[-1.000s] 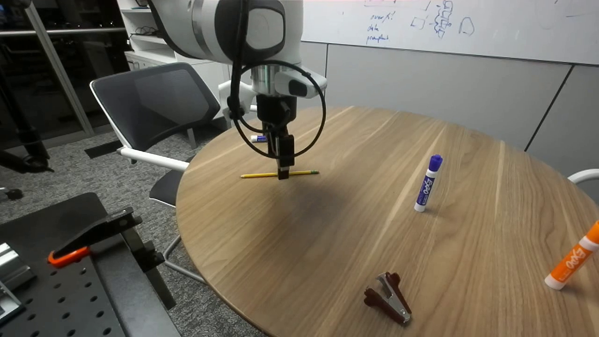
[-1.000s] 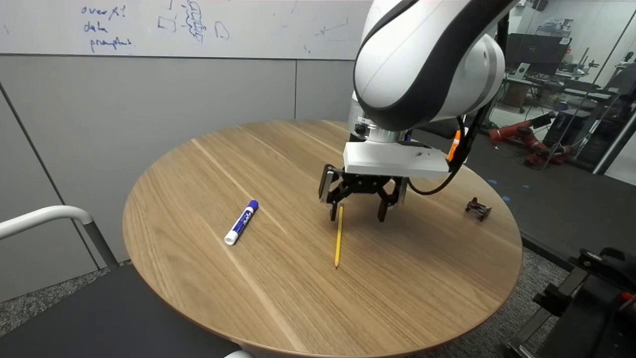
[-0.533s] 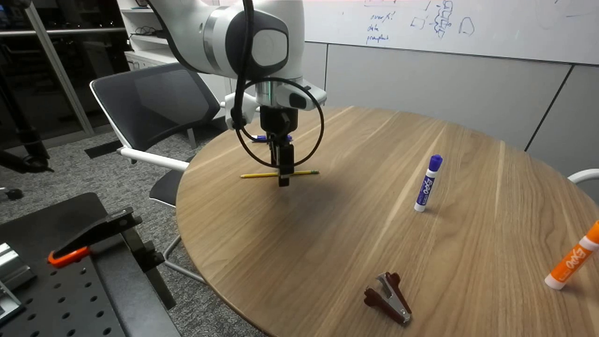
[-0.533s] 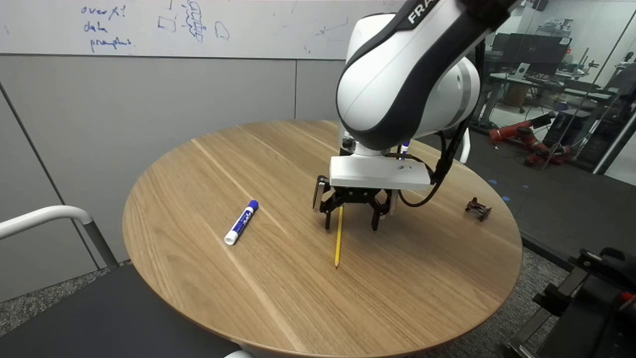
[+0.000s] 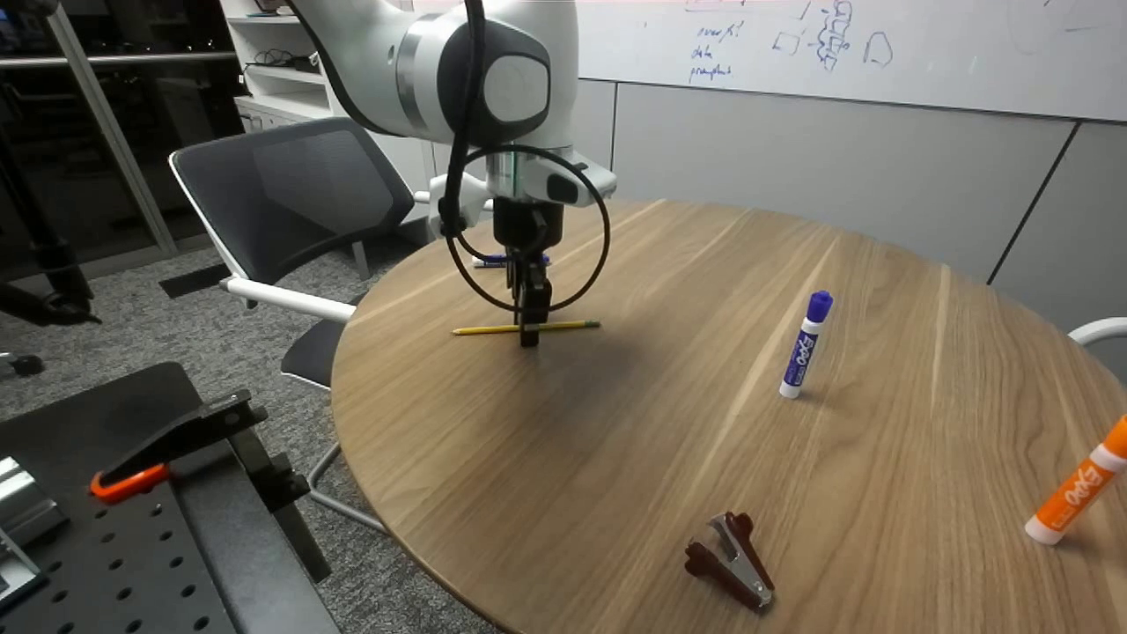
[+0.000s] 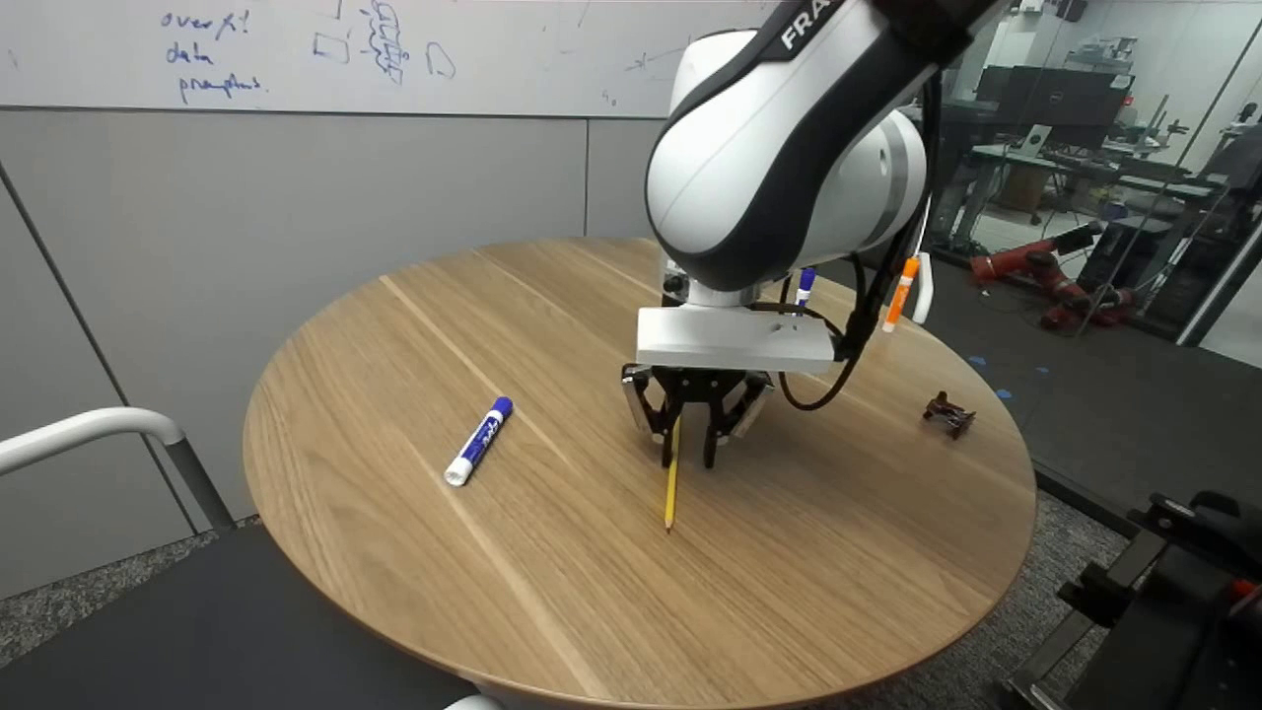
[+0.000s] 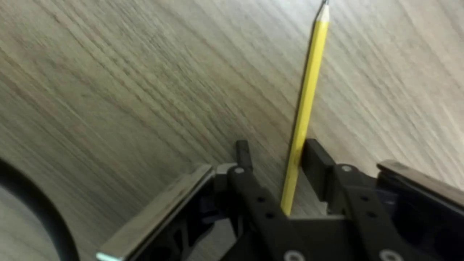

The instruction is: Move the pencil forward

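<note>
The thin yellow pencil (image 7: 308,90) lies flat on the table, its sharpened tip pointing away from the gripper in the wrist view. My gripper (image 7: 277,144) is low over it, jaws partly closed with a clear gap left. The pencil runs between the two fingers, against or very near the right-hand one, while the left-hand finger (image 7: 243,152) stands apart from it. In an exterior view the gripper (image 6: 688,461) straddles the pencil (image 6: 671,498) near its middle. From another side the pencil (image 5: 484,331) shows on both sides of the fingers; its rear end is hidden in the wrist view.
A blue-capped marker (image 5: 799,361) stands upright on the round table (image 5: 616,493). Another blue-capped marker (image 6: 479,441) lies flat. An orange marker (image 5: 1076,484) stands near the edge, and a brown staple remover (image 5: 735,563) lies at the front. A chair (image 5: 290,202) adjoins the table.
My gripper has come down and shifted left in the exterior view that faces it. Over the last half second its fingers have closed inward around the pencil, which has not moved.
</note>
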`<action>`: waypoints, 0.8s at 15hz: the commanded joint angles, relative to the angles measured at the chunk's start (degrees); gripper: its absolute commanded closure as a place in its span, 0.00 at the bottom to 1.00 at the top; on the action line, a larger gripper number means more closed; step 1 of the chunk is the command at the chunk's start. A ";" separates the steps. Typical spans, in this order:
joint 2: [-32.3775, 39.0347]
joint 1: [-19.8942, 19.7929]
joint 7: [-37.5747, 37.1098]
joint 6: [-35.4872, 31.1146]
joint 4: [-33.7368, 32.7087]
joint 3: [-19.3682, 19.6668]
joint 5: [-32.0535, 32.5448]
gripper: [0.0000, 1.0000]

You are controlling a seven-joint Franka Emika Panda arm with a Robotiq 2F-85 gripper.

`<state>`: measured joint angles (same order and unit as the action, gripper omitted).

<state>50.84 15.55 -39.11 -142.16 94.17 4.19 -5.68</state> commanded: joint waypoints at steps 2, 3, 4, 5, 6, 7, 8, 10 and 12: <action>2.31 1.55 -2.67 2.61 -3.93 1.06 1.29 0.95; 2.60 1.67 -2.89 2.74 -4.38 1.10 1.36 1.00; 2.72 1.70 -3.07 2.96 -4.65 1.08 1.38 1.00; 2.39 1.74 -3.22 3.25 -4.65 1.09 1.46 1.00; -0.29 1.52 -2.93 3.34 -2.69 0.75 1.22 0.98; -3.68 1.57 -2.67 3.70 0.32 0.54 1.13 0.98; -9.85 1.62 -1.27 5.39 6.50 0.14 1.42 0.98; -13.90 0.59 3.21 8.88 11.16 -0.91 2.69 0.98; -19.33 0.49 7.29 11.75 17.03 -0.92 5.57 0.98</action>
<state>41.58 16.47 -36.80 -133.83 100.07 3.80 -3.49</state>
